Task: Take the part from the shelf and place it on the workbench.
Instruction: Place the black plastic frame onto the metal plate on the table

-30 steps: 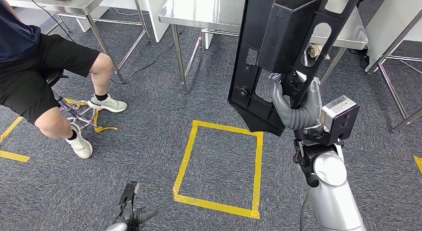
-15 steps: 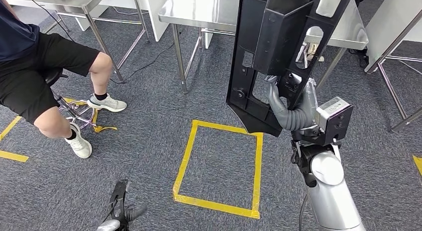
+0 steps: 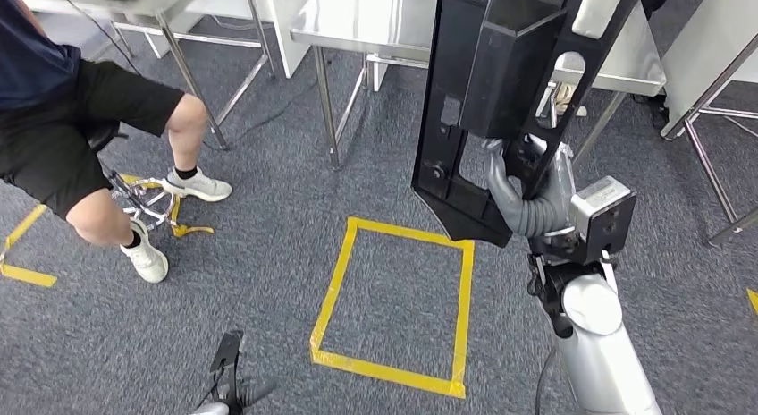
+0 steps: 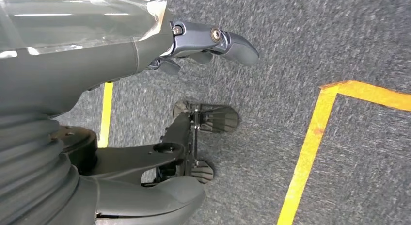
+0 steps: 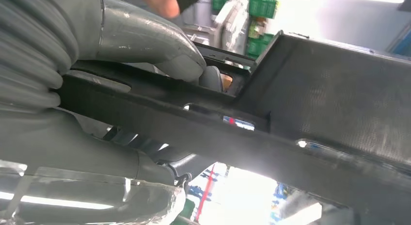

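Above the taped floor, short of the steel table (image 3: 375,21), my right hand (image 3: 527,196) has its fingers (image 5: 145,40) clamped through the upright black moulded panel (image 3: 501,84), which looks stiff, top-heavy; left hand's (image 4: 97,89) fingers apart, empty.

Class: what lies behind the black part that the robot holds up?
Behind the black part gripped by the right hand stands a steel table; its middle and whatever rests there are covered.
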`<act>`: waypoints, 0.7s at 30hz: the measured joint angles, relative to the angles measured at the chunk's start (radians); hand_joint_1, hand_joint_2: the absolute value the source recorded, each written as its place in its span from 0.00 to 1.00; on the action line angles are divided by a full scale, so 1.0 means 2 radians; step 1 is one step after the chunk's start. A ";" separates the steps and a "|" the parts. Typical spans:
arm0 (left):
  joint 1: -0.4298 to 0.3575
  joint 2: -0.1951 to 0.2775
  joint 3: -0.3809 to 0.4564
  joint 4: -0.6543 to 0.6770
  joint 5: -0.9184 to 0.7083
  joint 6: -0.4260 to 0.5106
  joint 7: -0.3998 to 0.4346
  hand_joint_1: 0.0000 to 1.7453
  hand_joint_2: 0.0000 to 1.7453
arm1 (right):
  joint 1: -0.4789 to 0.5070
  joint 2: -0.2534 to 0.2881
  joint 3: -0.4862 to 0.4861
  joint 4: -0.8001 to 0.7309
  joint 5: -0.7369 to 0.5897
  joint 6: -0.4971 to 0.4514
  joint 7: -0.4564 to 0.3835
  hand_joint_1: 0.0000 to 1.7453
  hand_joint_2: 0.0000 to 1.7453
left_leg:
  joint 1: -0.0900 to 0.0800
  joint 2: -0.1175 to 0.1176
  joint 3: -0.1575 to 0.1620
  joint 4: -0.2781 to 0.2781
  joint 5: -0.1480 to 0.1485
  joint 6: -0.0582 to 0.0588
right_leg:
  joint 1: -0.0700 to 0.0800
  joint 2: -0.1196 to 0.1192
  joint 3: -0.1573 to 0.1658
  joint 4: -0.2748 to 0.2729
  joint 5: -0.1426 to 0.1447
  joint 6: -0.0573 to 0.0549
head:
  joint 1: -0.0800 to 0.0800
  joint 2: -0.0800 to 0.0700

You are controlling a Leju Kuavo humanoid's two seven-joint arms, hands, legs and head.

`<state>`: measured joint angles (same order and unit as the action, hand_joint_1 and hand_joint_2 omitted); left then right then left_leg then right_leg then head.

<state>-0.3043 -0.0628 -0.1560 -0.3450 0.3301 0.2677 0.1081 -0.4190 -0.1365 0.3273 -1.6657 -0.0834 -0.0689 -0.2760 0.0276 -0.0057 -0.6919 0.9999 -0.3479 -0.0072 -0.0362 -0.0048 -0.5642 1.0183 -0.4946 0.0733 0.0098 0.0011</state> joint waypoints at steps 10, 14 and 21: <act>0.005 -0.002 0.000 0.002 -0.001 0.000 0.000 0.00 1.00 | 0.000 -0.002 0.001 0.003 0.000 0.000 -0.002 1.00 1.00 | 0.002 0.002 -0.074 0.151 -0.064 -0.006 | 0.011 0.004 0.007 0.004 -0.004 -0.034 | -0.004 0.000; 0.004 0.000 0.000 0.002 -0.001 0.000 0.000 0.00 1.00 | -0.001 -0.002 0.001 0.004 0.000 0.000 -0.002 1.00 1.00 | -0.009 0.002 -0.010 0.036 -0.017 0.014 | 0.016 0.006 0.019 0.003 -0.017 -0.032 | -0.003 0.000; 0.003 -0.001 0.000 0.002 0.000 0.001 0.000 0.00 1.00 | -0.003 -0.003 0.003 0.005 0.000 0.000 -0.003 1.00 1.00 | -0.012 0.000 0.029 -0.002 -0.028 0.029 | 0.013 0.005 -0.006 0.058 -0.025 -0.018 | -0.002 0.000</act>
<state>-0.2981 -0.0639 -0.1557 -0.3408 0.3291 0.2689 0.1087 -0.4260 -0.1422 0.3340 -1.6566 -0.0835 -0.0694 -0.2811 0.0043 -0.0057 -0.6347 0.9962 -0.4047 0.0502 -0.0093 0.0048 -0.5769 1.1348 -0.5439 0.0379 0.0060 0.0011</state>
